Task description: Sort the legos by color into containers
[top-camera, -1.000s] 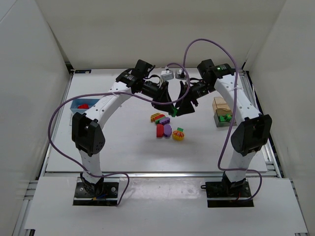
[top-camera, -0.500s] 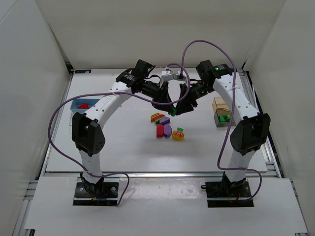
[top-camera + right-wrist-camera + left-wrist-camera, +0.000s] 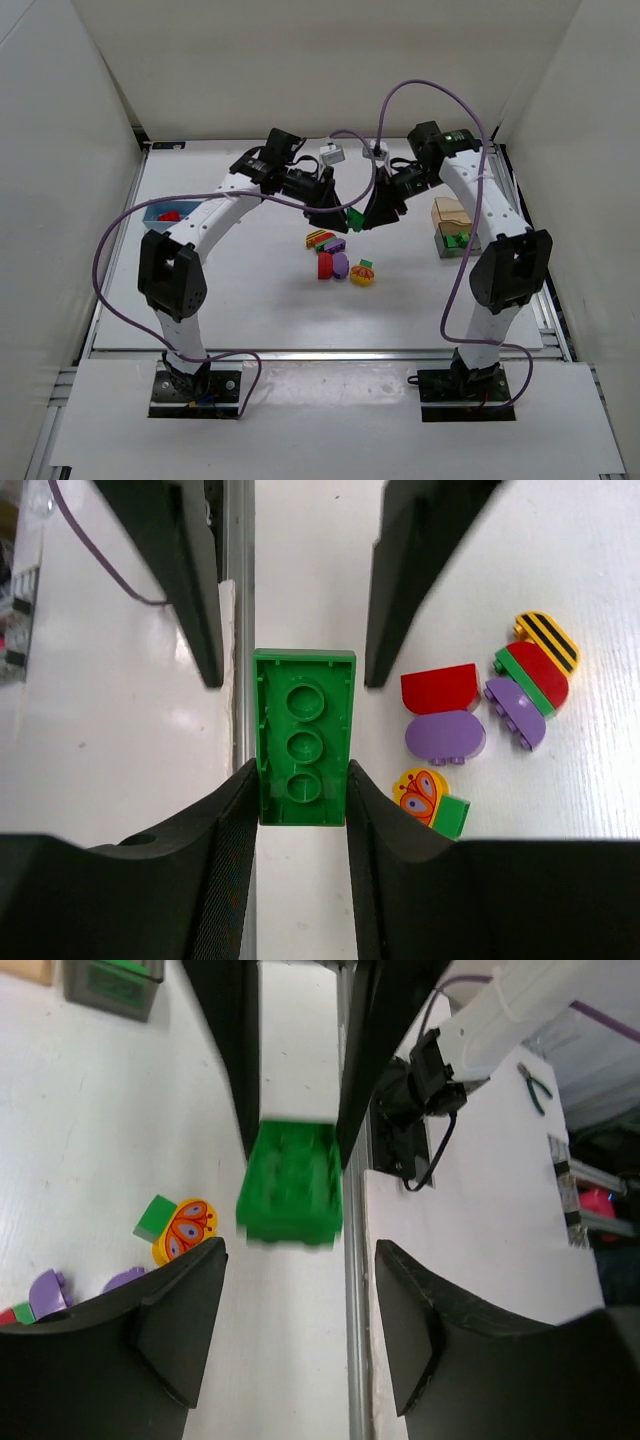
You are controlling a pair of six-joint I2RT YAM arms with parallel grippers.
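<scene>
My right gripper is shut on a green lego and holds it above the table. In the right wrist view the lego sits lengthwise between my right gripper's fingers. My left gripper faces it, open and empty. In the left wrist view my left gripper is a short way from the lego. Red, purple, striped yellow and butterfly yellow-orange legos lie grouped mid-table. The blue container holds a red lego.
A tan container and a dark-clear container with a green lego stand at the right. Purple cables arch over both arms. White walls enclose the table on three sides.
My left gripper has opened wider, still close to the green lego. My right gripper has just closed on the lego and has stayed at about the same height.
</scene>
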